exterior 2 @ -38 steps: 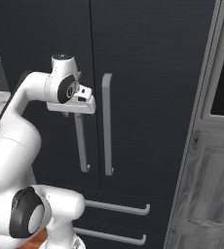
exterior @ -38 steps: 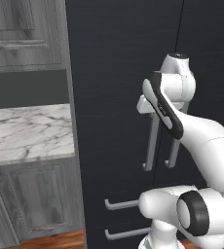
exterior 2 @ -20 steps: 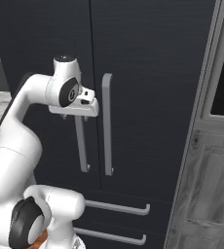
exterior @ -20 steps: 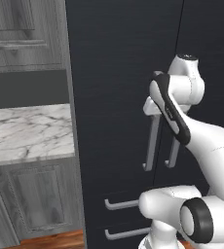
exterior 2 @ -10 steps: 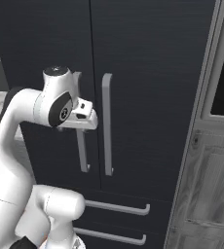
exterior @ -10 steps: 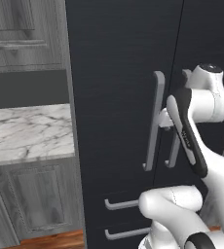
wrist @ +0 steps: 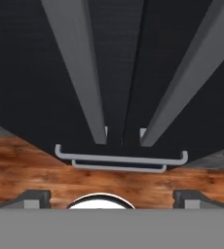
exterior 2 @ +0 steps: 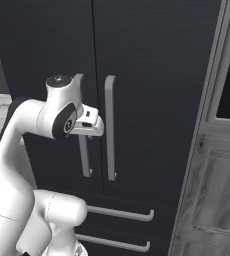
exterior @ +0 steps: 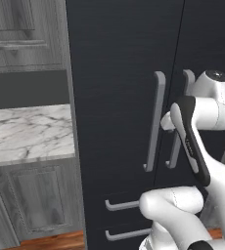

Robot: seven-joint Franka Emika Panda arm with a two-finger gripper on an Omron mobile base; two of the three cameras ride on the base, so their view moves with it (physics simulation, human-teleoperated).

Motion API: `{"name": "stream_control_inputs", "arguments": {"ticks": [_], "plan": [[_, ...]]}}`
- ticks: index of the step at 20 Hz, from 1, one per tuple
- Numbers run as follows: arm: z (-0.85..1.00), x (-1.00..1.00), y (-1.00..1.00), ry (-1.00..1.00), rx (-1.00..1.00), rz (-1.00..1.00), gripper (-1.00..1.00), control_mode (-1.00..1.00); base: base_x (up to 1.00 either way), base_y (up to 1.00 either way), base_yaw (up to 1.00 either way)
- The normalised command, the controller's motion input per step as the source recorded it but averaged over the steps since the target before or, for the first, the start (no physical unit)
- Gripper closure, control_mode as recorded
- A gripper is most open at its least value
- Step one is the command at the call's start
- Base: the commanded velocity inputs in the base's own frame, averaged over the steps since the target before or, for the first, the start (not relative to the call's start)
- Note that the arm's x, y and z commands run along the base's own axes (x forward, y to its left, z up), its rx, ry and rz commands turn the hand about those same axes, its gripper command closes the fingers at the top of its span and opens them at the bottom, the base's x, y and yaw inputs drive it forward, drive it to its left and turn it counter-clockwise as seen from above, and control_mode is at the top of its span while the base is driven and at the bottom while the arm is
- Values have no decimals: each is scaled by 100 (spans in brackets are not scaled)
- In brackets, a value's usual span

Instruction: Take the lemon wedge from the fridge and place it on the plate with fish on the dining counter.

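Right base view, item one: the fridge (exterior 2: pixel 152 75), matte black, both doors shut, its two long bar handles (exterior 2: pixel 110 127) standing side by side at the centre seam, two drawer pulls (exterior 2: pixel 122 214) below. Item two: my fingers (wrist: pixel 112 198), standing spread wide and grasping nothing, their two tips (wrist: pixel 33 198) showing low in the hand view with the handles running up between them. Change noted: over the last seconds my arm has been swinging round and drawing back from the left door's handle, so my hand is now sitting near the handles but not around either bar. Item three: the lemon wedge, presumably behind the closed doors, not visible. Item four: a marble tabletop (exterior: pixel 29 132) to the left, between grey cabinets (exterior: pixel 21 39). Judgement: the door is yet to be opened; I am still lining up for a handle.
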Motion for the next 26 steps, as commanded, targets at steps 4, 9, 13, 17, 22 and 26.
{"name": "stream_control_inputs", "arguments": {"ticks": [4, 9, 13, 17, 22, 26], "plan": [[-1, -21, -1, 0, 0, 0, -100, -100, 0, 0, 0], [-3, -14, -1, 0, 0, 0, -100, 100, -60, -15, -1], [0, 0, 0, 0, 0, 0, -100, 100, -61, -31, -6], [0, 0, 0, 0, 0, 0, -100, 100, -59, -45, -7], [0, 0, 0, 0, 0, 0, -100, 100, -7, -9, -1], [0, 0, 0, 0, 0, 0, -100, -100, 0, 0, 0]]}}
